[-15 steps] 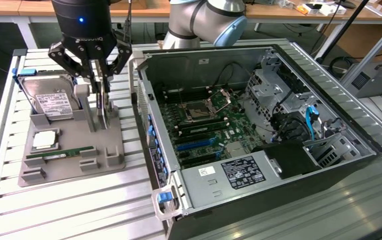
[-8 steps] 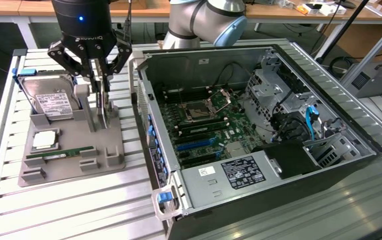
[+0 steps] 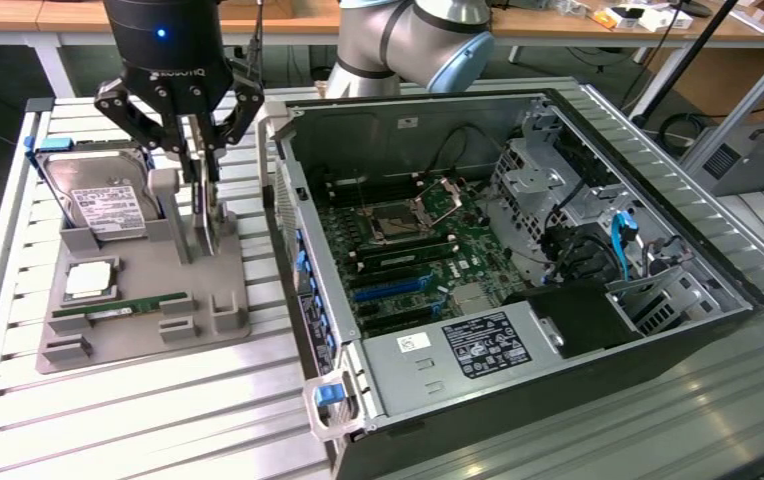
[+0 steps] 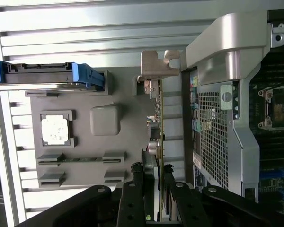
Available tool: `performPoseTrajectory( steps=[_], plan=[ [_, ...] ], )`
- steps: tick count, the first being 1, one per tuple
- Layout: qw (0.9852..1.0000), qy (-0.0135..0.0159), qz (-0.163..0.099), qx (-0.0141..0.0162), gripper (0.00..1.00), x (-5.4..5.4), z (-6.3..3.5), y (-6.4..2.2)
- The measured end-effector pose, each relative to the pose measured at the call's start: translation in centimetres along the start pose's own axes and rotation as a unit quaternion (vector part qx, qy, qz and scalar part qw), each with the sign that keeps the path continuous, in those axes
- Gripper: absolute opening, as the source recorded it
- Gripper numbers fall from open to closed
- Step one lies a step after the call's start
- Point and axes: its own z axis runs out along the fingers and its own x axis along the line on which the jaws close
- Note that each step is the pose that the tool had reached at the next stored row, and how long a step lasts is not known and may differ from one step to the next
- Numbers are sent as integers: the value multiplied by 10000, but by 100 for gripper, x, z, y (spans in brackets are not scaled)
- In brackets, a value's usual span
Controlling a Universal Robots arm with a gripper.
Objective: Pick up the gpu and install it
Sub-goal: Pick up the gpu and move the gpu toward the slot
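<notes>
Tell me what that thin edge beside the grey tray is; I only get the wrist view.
Observer: That is a graphics card. The exterior view shows it standing on edge in the grey tray.
Operator: And the slab with blue ends?
Observer: A hard drive. In the exterior view you can see a white label on its upright side.
Operator: What about the computer next to it?
Observer: The computer case lies on its side with the cover off, and a labelled power box sits inside it.
</notes>
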Motion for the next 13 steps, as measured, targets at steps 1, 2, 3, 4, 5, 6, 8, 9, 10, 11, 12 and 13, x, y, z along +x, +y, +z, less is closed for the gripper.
performPoseTrajectory(
  steps=[1,2,3,4,5,6,8,9,10,11,12,13],
  plan=[
    [10000,0,0,0,27,0,-5,0],
    [10000,0,0,0,27,0,-10,0],
    [10000,0,0,1,27,0,-13,-1],
    [10000,0,0,1,27,0,-15,-1],
    [10000,0,0,1,27,0,-19,-1],
    [10000,0,0,0,27,-1,-21,-1],
    [10000,0,0,1,27,-1,-27,-1],
    [10000,0,0,1,27,-1,-30,-1],
    [10000,0,0,1,27,-1,-33,-1],
    [10000,0,0,1,27,-1,-37,-2],
    [10000,0,0,1,27,-1,-40,-2],
    [10000,0,0,1,27,-1,-44,-2]
  ],
)
